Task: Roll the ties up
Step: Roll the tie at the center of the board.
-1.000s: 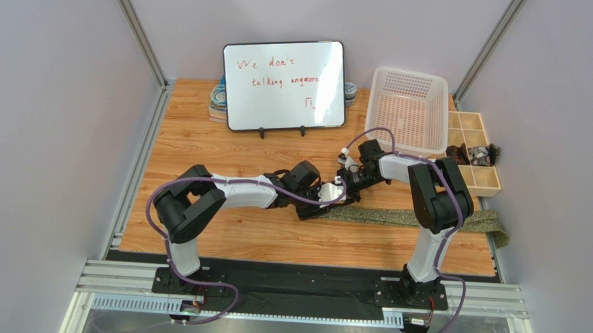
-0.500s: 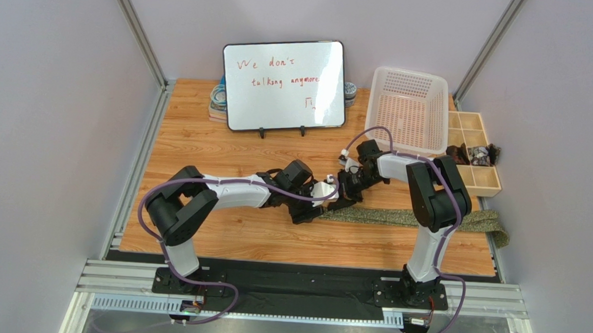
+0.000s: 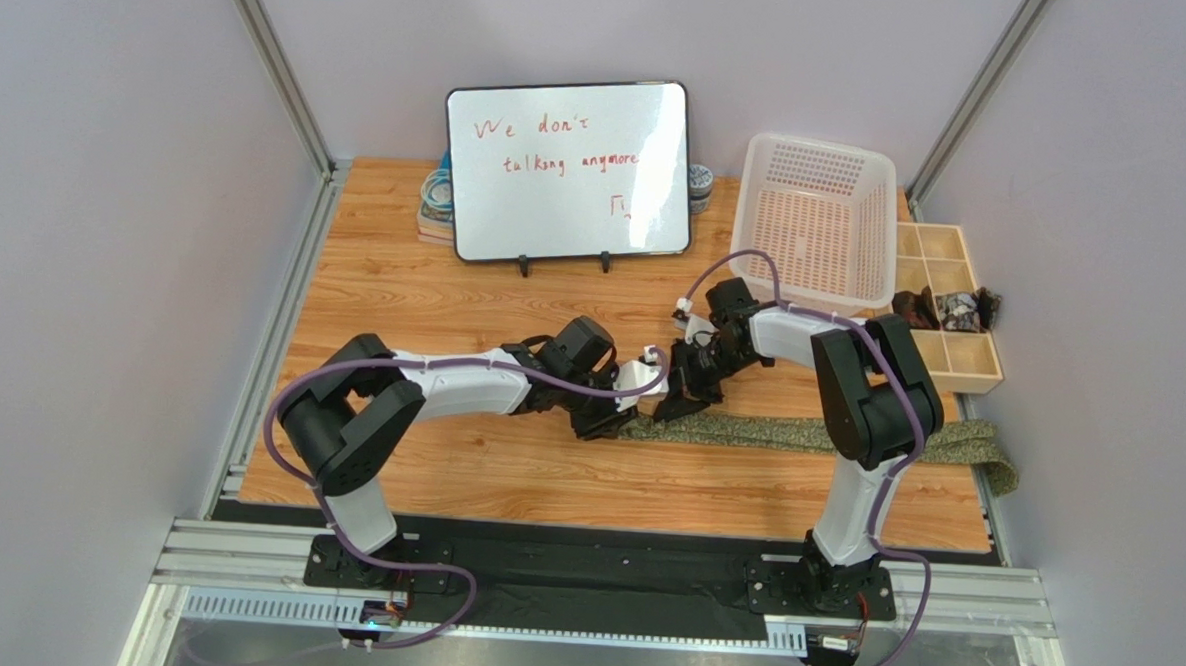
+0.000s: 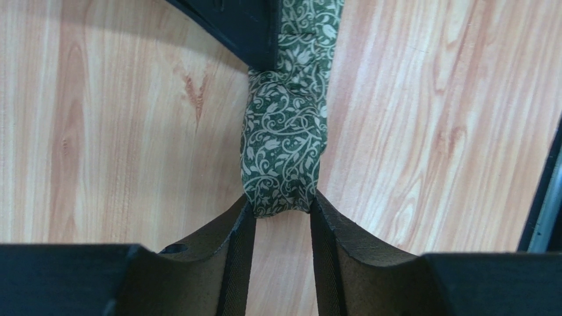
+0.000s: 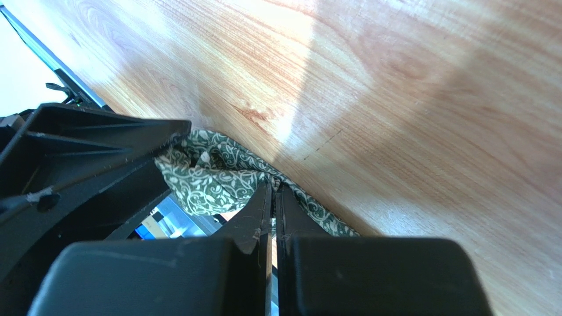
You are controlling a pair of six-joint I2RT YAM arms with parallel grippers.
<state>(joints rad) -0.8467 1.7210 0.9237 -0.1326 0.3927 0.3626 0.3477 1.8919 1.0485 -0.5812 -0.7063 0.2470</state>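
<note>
A green tie point(image 3: 835, 435) with a pale vine pattern lies stretched along the table's front right. Its left end is folded back over itself. My left gripper point(image 4: 280, 209) is part closed on that folded end, the fingertips pinching its near side. My right gripper point(image 5: 272, 191) has its jaws nearly closed, pressed against the tie's fabric point(image 5: 204, 174) beside the left gripper. In the top view both grippers point(image 3: 657, 389) meet at the tie's left end.
A whiteboard point(image 3: 569, 167) stands at the back. A white basket point(image 3: 812, 220) sits at the back right, beside a wooden divider tray point(image 3: 954, 311) holding dark rolled items. Coiled things point(image 3: 437, 199) lie behind the whiteboard's left edge.
The left gripper has shifted left together with the tie's folded end, and the left arm has drawn back toward the left.
</note>
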